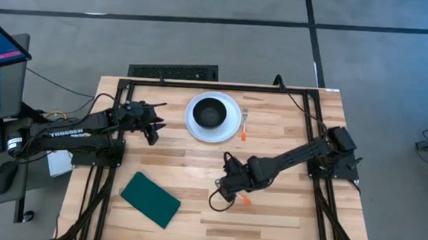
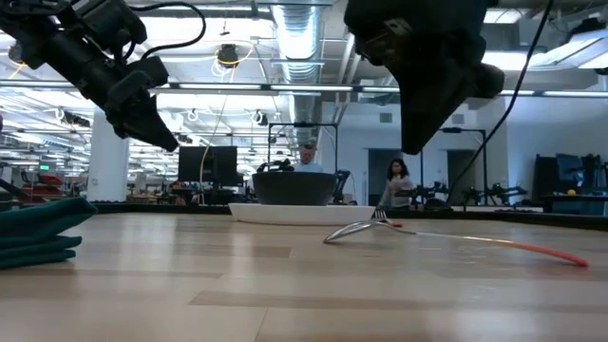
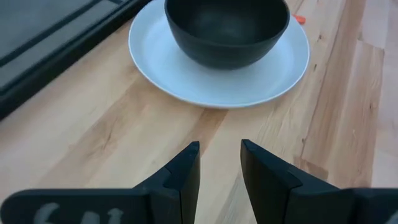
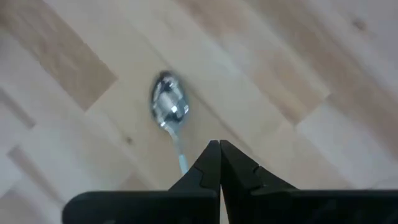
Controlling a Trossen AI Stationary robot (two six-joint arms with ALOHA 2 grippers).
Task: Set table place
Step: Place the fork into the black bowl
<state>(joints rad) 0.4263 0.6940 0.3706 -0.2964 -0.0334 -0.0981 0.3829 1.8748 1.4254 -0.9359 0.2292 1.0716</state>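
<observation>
Nearest the front edge of the pale plank table (image 1: 282, 221), a dark green pad (image 1: 150, 199) lies flat. Just beyond, the right gripper (image 4: 219, 152) hovers above a metal spoon (image 4: 169, 106) with an orange-tipped handle, its fingers pressed together and holding nothing. The left gripper (image 3: 219, 158) hangs above bare wood left of the white plate (image 1: 193, 120), fingers slightly parted and empty. The plate sits near the table's far edge with a black bowl (image 1: 211, 113) on it and an orange-handled fork (image 1: 244, 125) just beside. Behind the table, a grey floor and an open hall with monitors, ceiling ducts and a distant person (image 2: 396, 182) appear.
</observation>
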